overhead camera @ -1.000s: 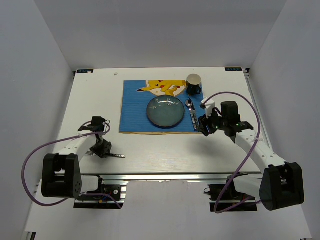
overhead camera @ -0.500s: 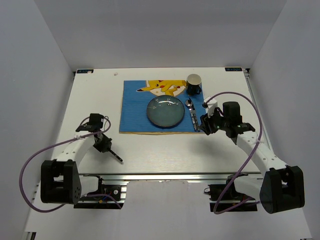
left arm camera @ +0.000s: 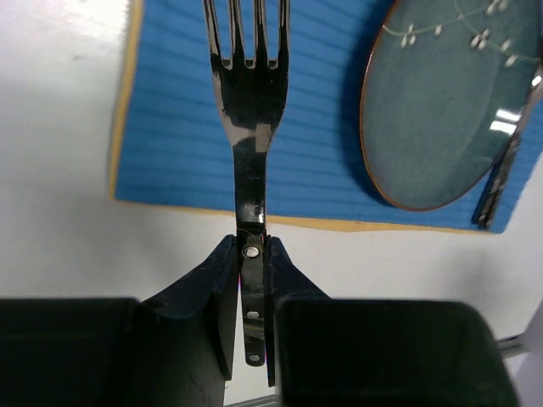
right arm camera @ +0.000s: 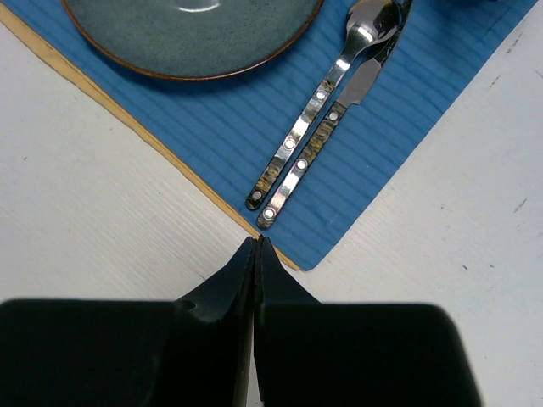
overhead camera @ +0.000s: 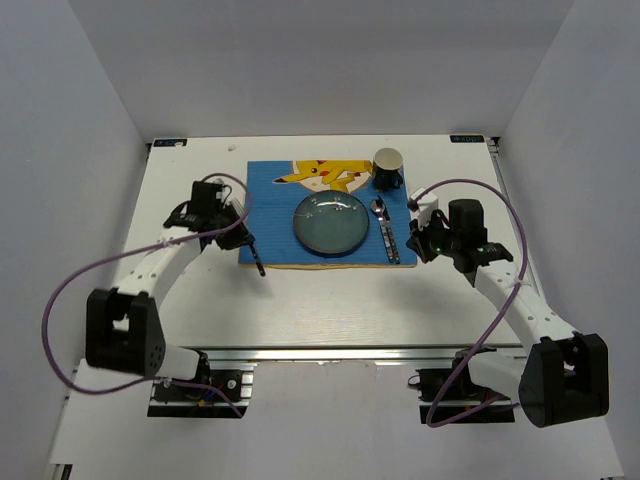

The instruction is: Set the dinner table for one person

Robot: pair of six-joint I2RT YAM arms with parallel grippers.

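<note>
Broadly, the white desk [overhead camera: 330, 300] fills the middle of the top view, running from the arm bases to the far wall, with a metal rail [overhead camera: 330, 352] along its near edge. On its far half lies a blue placemat [overhead camera: 268, 200] with a yellow cartoon figure at its far side and a yellow border along its near edge. A round blue-green plate [overhead camera: 331, 222] sits in the middle of the placemat. Just right of the plate, a spoon [right arm camera: 361, 34] and a knife [right arm camera: 299, 167] lie side by side on the mat, almost touching, with their handle ends towards the near edge. A dark mug [overhead camera: 389, 168] stands upright at the far right corner of the mat, just beyond the spoon and knife.

The left tool [left arm camera: 250, 254] is at the left side of the placemat and clamps a dark fork [left arm camera: 246, 102] around its middle, its fingers narrow on either side of the handle. In the left wrist view the tines point away from the tool over the bare left strip of the mat, left of the plate. Whether the fork touches the mat I cannot tell.

The right tool [right arm camera: 257, 246] hangs over bare desk just beside the near right corner of the placemat. Its fingers are pressed together with nothing between them, and its tips point at the mat's yellow border, close to the handle ends of the spoon and knife.
</note>
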